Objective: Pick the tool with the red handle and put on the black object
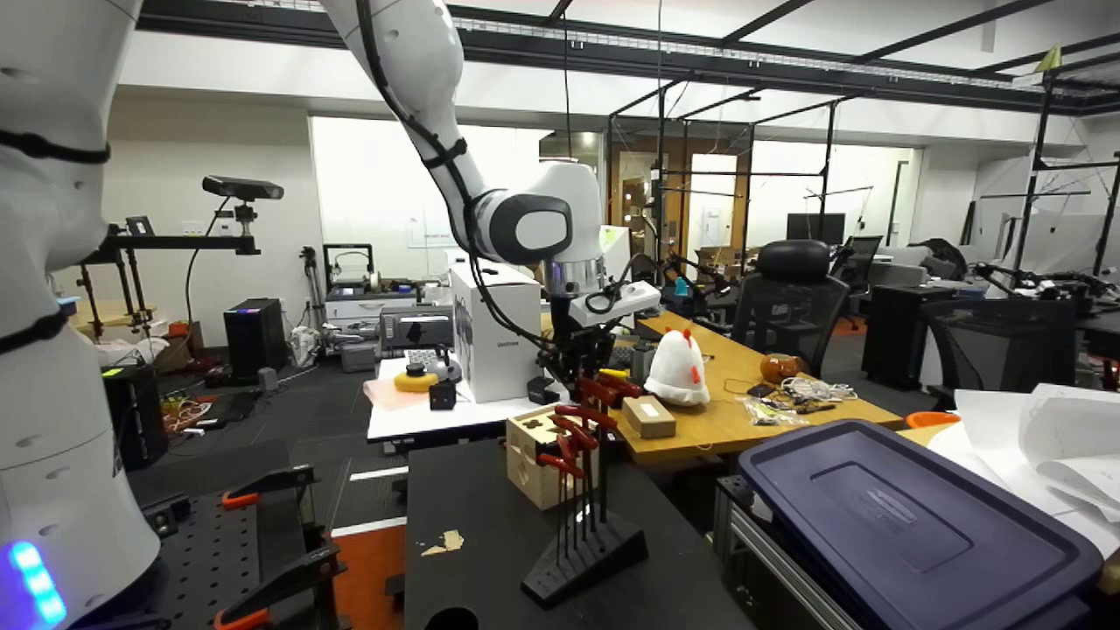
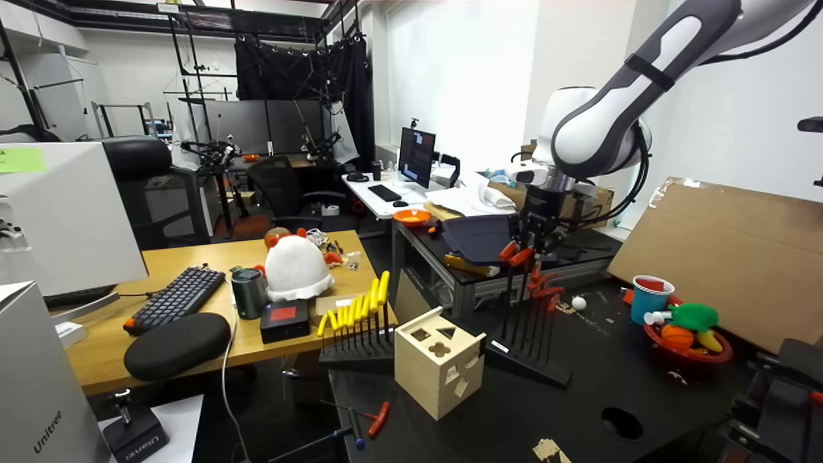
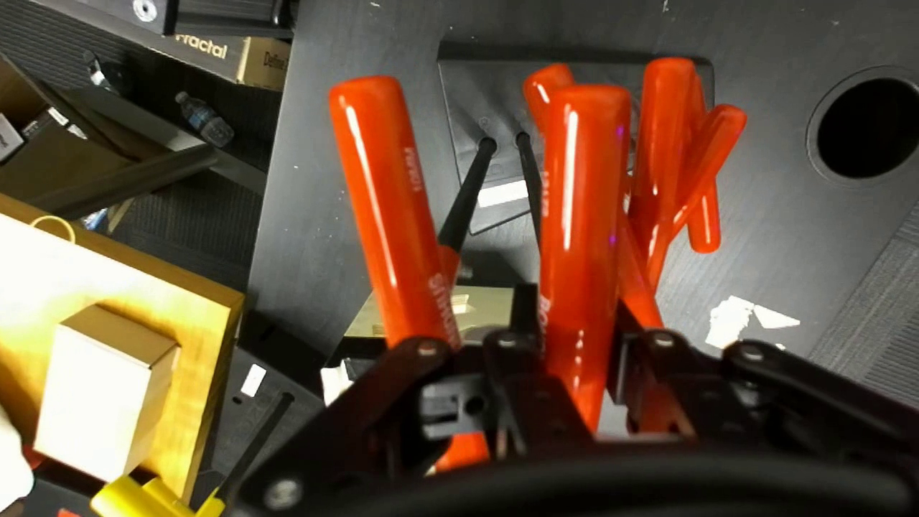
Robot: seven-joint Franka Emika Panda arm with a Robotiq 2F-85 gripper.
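Fingers (image 3: 525, 316) tight around one red handle (image 3: 583, 215); "Fractal" on a carton (image 3: 226, 59), "Unitree" on a white box (image 2: 48, 382)

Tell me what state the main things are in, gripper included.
Red T-handle hex key: gripped, apparently seated in the black stand
Gripper: shut on that key
Other red hex keys: in the black stand
Yellow-handled hex keys: standing
Loose red-handled hex key: lying flat
Wooden shape sorter: upright, lid on
Turquoise cup: upright
Red bowl: full of toys
Computer monitor: on
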